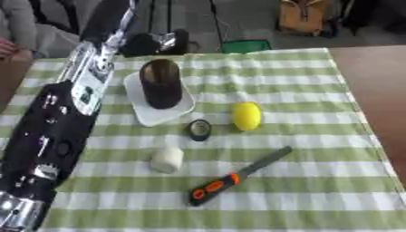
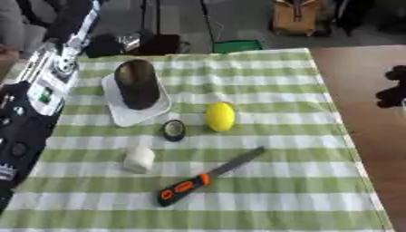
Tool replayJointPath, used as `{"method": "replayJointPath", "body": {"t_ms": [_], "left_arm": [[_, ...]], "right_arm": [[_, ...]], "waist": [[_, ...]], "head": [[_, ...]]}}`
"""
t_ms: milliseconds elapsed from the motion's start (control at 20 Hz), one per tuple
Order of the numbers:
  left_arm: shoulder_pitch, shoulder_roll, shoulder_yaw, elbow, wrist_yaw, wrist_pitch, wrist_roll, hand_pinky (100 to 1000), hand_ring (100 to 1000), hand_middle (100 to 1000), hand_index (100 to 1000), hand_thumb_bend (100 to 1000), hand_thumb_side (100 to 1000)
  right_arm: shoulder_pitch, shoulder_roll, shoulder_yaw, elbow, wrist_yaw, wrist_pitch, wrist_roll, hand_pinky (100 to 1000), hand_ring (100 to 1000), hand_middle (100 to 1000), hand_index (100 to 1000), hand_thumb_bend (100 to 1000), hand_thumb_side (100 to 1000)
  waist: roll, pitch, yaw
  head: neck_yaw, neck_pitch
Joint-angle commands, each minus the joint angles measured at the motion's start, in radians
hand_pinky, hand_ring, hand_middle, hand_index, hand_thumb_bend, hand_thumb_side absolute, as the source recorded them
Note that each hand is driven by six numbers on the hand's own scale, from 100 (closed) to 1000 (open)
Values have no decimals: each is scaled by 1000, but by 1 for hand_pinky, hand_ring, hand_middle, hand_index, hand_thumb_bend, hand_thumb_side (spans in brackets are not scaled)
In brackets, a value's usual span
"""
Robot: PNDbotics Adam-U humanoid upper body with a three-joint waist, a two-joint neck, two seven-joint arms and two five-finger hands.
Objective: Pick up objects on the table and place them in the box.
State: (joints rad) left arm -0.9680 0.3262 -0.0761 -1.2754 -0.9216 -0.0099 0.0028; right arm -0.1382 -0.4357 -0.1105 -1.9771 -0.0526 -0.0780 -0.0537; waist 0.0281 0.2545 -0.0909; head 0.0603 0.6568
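Table: a green and white checked cloth (image 1: 317, 172) covered most of it, with bare brown wood (image 2: 373, 136) showing along the 3 o'clock side.
Ball: a yellow ball (image 1: 247, 116) lay near the middle of the cloth, resting free.
File: a file (image 1: 238, 176) with an orange and black handle lay at 6 o'clock from the ball, handle toward 7 o'clock, blade pointing to 2 o'clock.
Roll: a small white roll (image 1: 166, 159) lay at 9 o'clock from the file, apart from it.
Round thing: a small dark round thing (image 1: 199, 129) sat just beside the ball at its 8 o'clock; I could not make out what it was.
Dish: a white dish (image 1: 147, 113) stood at 10 o'clock from the ball.
Dark container: a tall dark container (image 1: 161, 83) stood on the dish.
Left arm: the black and silver left arm (image 1: 60, 118) ran down the 9 o'clock edge.
Left hand: in view behind the dark container.
Right hand: a dark hand (image 2: 394, 88) showed at the 3 o'clock edge over the bare wood, well apart from everything on the cloth; I cannot tell whether it was clenched or relaxed.
Box: I saw no box in either view.
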Motion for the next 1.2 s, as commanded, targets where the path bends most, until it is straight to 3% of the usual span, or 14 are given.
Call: {"method": "replayJointPath", "body": {"t_ms": [50, 100, 250, 300, 500, 650, 850, 1200], "left_arm": [[24, 64, 26, -197, 99, -8, 34, 681, 776, 793, 880, 728, 762], [64, 86, 33, -287, 180, -24, 53, 635, 752, 776, 869, 661, 751], [138, 132, 51, -442, 375, -37, 56, 631, 749, 774, 868, 658, 748], [198, 143, 63, -494, 448, -51, 67, 567, 686, 724, 845, 617, 711], [387, 188, 120, -624, 697, -70, 83, 530, 651, 690, 835, 641, 670], [470, 190, 163, -657, 764, -62, 95, 522, 642, 681, 832, 641, 667], [590, 123, 202, -667, 803, -61, 117, 498, 620, 655, 827, 606, 699], [639, 66, 194, -658, 813, -71, 88, 493, 615, 648, 827, 588, 714]], "right_arm": [[3, -19, -11, -23, 1, -1, -4, 584, 602, 692, 757, 200, 608], [5, -20, -13, -23, 2, -1, -6, 583, 601, 692, 758, 201, 608], [7, -20, -16, -23, 3, -1, -10, 583, 601, 692, 758, 201, 607], [6, -22, -17, -23, 5, -2, -10, 584, 601, 692, 758, 203, 607], [8, -25, -19, -23, 9, -3, -12, 583, 600, 692, 758, 202, 607], [12, -25, -22, -23, 11, -3, -15, 583, 599, 691, 758, 203, 606], [4, -35, -22, -23, 8, -9, -15, 584, 600, 692, 759, 207, 603], [1, -41, -20, -23, 3, -12, -13, 584, 600, 692, 760, 210, 601]], "waist": [[-10, -24, 15], [-12, -25, 27], [-13, -25, 40], [-13, -22, 50], [-16, -20, 71], [-20, -21, 85], [-25, -24, 109], [-29, -26, 118]], "head": [[-8, 3], [-14, 4], [-20, 6], [-27, 5], [-45, 6], [-51, 9], [-57, 15], [-58, 20]]}}
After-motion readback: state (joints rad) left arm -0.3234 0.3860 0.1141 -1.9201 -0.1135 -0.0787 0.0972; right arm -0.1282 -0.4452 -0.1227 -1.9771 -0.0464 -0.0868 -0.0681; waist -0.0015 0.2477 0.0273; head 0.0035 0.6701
